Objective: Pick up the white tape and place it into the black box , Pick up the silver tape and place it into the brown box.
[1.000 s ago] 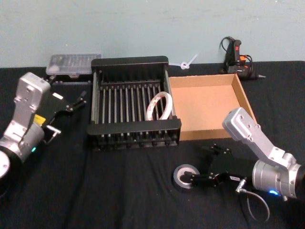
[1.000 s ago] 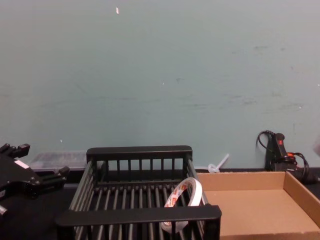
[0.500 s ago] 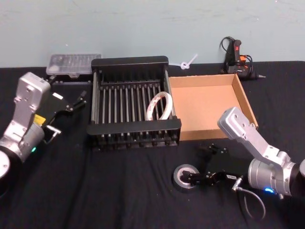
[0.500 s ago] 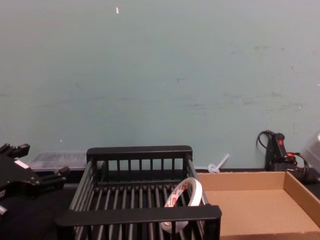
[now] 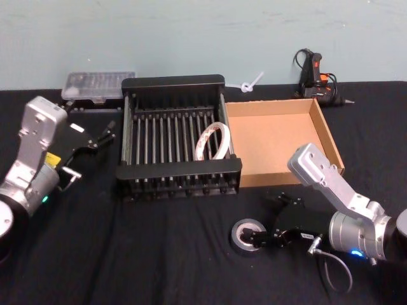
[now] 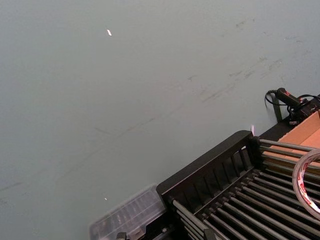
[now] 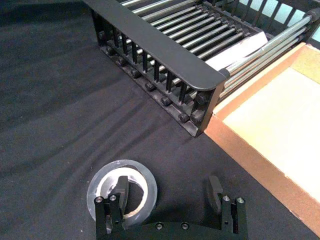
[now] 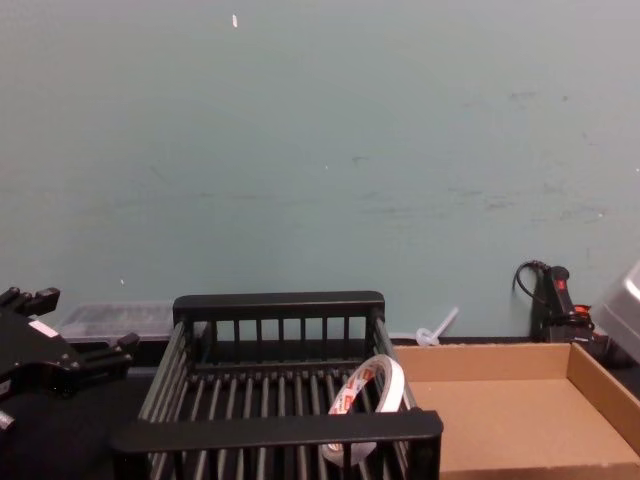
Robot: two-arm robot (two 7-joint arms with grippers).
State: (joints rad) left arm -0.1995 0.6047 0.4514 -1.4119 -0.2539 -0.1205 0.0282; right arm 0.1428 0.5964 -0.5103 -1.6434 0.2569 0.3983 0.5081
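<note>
Straddling silver tape [image 7: 121, 194] wall, right gripper [image 7: 167, 192] wide open, one finger in hole; white tape [image 5: 213, 141] in black box [image 5: 178, 171]; left gripper [image 5: 102, 136] idle, open, holding nothing.

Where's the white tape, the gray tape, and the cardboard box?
white tape [image 5: 213, 141], head view, on its rim.
silver tape [image 7: 121, 186], right wrist view, on its top face.
brown box [image 5: 275, 141], head view, on its bare floor.

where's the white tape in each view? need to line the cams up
Head: white tape leaning at the black box's right side.
Chest: lower centre, behind the near rim.
Left wrist: partial arc at the edge.
Right wrist: white strip behind the bars.
Shared landmark: the black box.
</note>
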